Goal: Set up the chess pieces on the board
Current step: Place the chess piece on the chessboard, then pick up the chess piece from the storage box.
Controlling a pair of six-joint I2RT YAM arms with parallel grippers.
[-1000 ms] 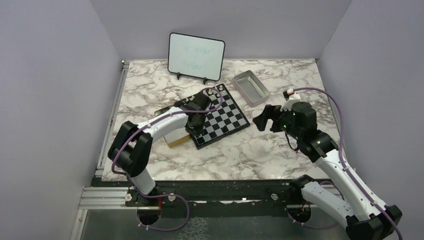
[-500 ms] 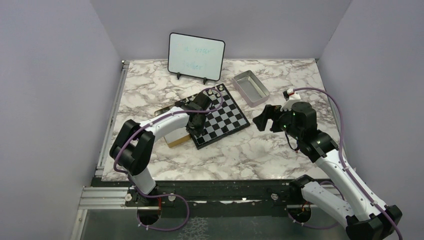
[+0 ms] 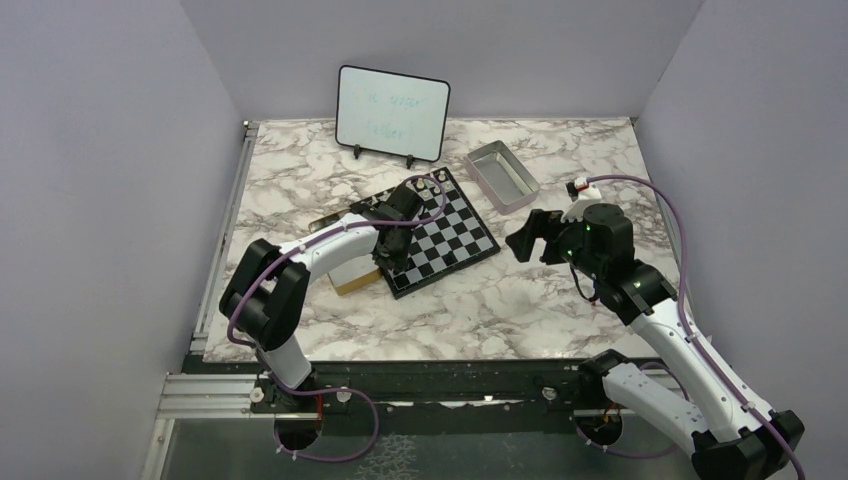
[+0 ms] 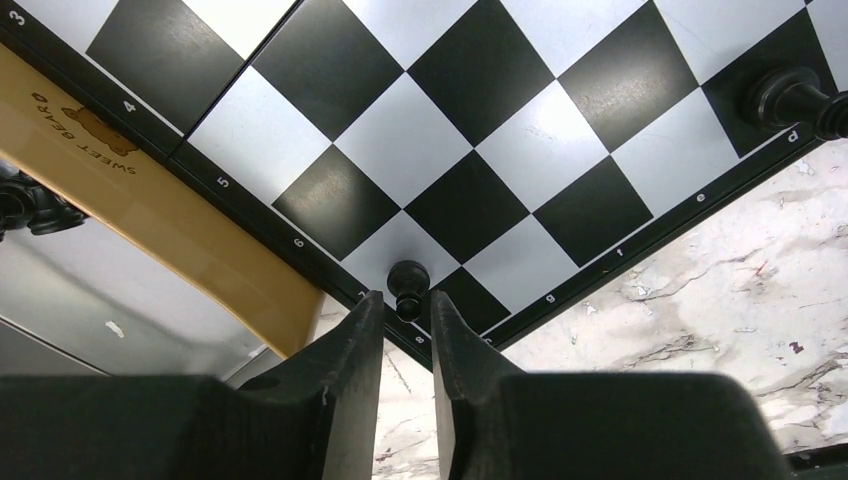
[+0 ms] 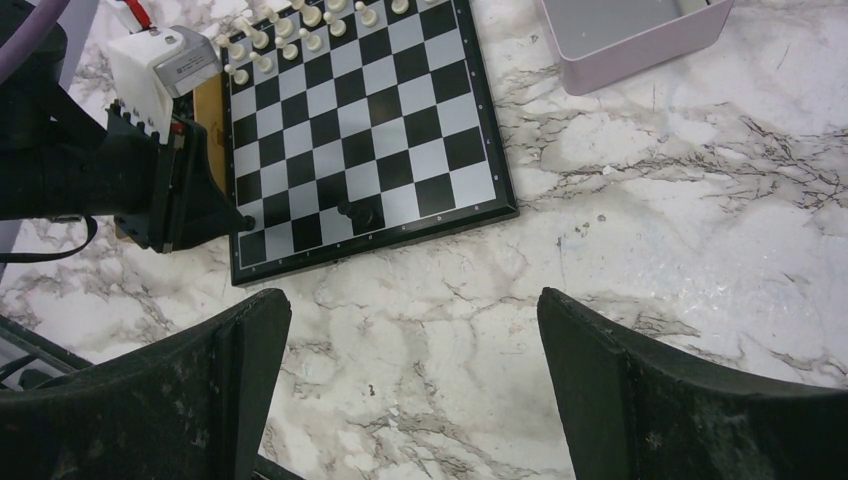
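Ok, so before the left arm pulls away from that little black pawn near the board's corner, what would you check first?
1. Black pawn upright on a white square: ok.
2. Left gripper clear of it: cannot tell; it flanks the pawn closely.
3. Right gripper open, off the board: ok.
4. Black side fully set: not ok; most near squares are bare.
5. Other black piece upright: cannot tell.
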